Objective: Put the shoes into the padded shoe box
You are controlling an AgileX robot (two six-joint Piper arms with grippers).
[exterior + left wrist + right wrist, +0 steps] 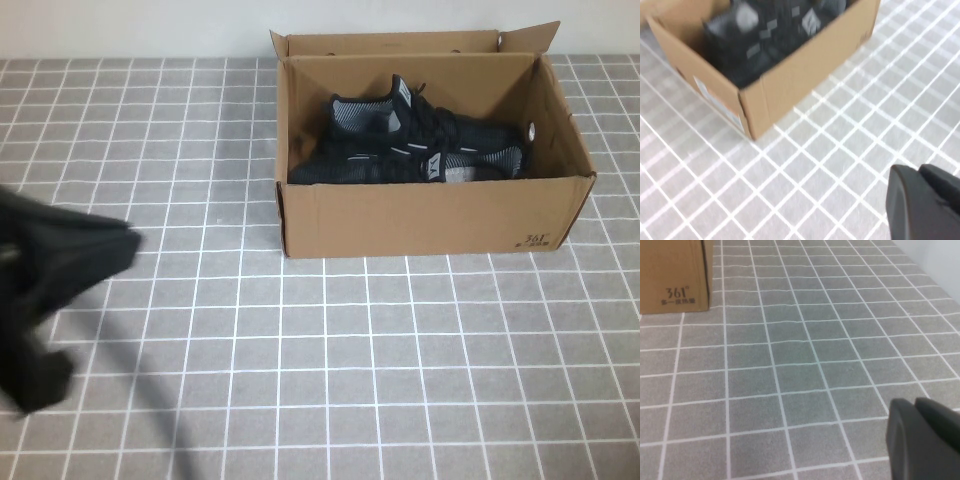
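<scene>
Resting inside the padded shoe box [430, 215], the 2 shoes [410, 150] lie side by side, so the placement looks complete. The left gripper [40, 290] hangs over the counter [350, 370] well left of the box; the right gripper [925, 440] rests beyond its printed corner. Neither holds anything; finger opening cannot be told. Open counter surrounds the box.

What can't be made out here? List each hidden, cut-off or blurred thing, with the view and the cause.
- Left gripper: a motion-blurred black shape at the high view's left edge; only a corner shows in the left wrist view.
- Right gripper: absent from the high view; cut off by the right wrist view's edge.
- Shoes: lower parts hidden by the shoe box front wall; blurred in the left wrist view.
- Box padding: not visible.
</scene>
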